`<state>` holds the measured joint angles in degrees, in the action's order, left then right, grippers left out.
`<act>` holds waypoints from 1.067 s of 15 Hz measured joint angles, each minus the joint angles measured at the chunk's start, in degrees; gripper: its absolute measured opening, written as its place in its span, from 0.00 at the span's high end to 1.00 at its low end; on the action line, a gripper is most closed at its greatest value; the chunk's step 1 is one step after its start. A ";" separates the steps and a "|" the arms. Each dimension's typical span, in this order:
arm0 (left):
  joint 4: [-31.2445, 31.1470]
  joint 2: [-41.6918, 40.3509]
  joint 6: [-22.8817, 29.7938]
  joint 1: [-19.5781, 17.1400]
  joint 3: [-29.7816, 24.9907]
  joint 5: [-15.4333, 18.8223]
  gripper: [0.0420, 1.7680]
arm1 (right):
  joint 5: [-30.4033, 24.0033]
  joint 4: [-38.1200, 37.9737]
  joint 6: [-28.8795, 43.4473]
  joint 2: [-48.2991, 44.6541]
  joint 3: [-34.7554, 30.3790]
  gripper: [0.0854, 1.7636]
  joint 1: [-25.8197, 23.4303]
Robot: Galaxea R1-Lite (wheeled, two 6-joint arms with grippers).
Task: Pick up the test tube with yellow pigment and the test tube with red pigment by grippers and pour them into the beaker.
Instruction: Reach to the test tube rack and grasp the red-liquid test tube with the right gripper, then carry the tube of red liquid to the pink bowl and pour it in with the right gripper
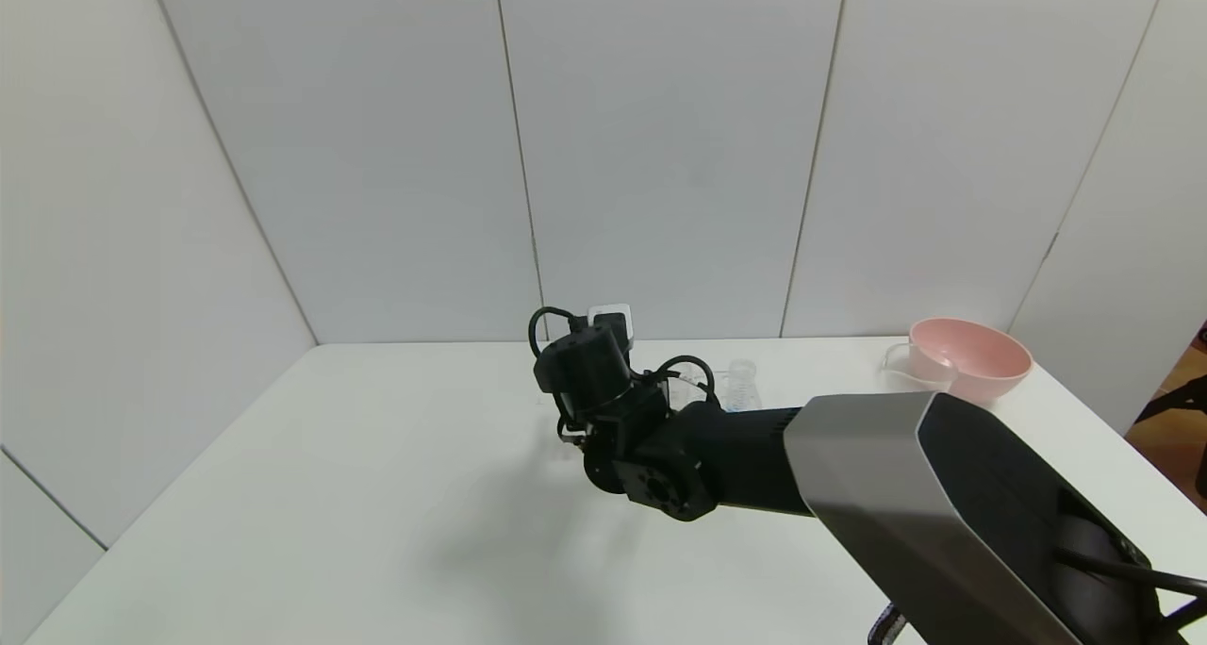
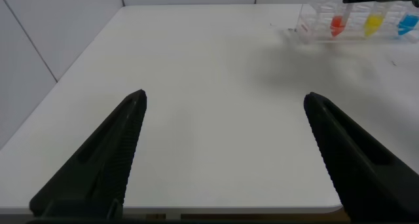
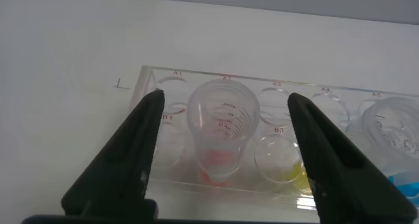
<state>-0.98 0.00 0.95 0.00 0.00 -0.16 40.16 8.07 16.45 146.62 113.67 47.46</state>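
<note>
Where white wall panels (image 1: pixel 660 145) meet, a white table (image 1: pixel 377 456) spreads

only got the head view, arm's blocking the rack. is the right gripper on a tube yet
Observer: Not yet. In its wrist view the right gripper is open, a finger on each side of the red tube, with gaps both sides.
Operator: where's the yellow one
Observer: In the rack, with an empty slot between it and the red tube; yellow tube sits upright.
Operator: and the left arm
Observer: Left gripper is open over bare table, far from the rack; the rack shows at the far edge of its view.
Operator: any other tube there
Observer: Yes, a blue tube stands beyond the yellow one.
</note>
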 joint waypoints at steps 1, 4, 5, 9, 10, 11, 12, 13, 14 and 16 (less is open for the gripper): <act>0.00 0.00 -0.02 0.00 0.00 0.02 0.03 | 0.02 -0.24 0.00 -0.01 -0.07 0.35 0.02; 0.00 0.00 0.00 0.00 0.00 0.00 0.03 | 0.00 -0.77 -0.02 -0.17 -0.27 0.55 0.15; 0.00 0.00 -0.02 0.00 0.00 0.00 0.03 | 0.00 -0.79 -0.02 -0.23 -0.35 0.62 0.15; 0.00 0.00 0.00 0.00 0.00 0.00 0.03 | -0.01 -0.77 0.00 -0.32 -0.55 0.75 0.15; 0.00 0.00 -0.02 0.00 0.00 0.00 0.03 | -0.01 -0.71 0.05 -0.34 -0.55 0.75 0.15; 0.00 0.00 0.00 0.00 0.00 0.02 0.03 | -0.01 -0.68 0.05 -0.34 -0.55 0.75 0.15; 0.00 0.00 0.00 0.00 0.00 0.00 0.03 | 0.00 -0.57 0.05 -0.32 -0.55 0.75 0.15; 0.00 0.00 0.00 0.00 0.00 0.02 0.03 | 0.00 -0.55 0.11 -0.32 -0.55 0.75 0.15; 0.00 0.00 0.00 0.00 0.00 0.00 0.03 | 0.00 -0.55 0.16 -0.30 -0.55 0.75 0.15; 0.00 0.00 -0.02 0.00 0.00 0.00 0.03 | 0.05 -0.50 0.17 -0.26 -0.55 0.75 0.15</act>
<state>-0.98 0.00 0.93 0.00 0.00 -0.16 40.20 7.57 16.62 146.36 113.12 47.60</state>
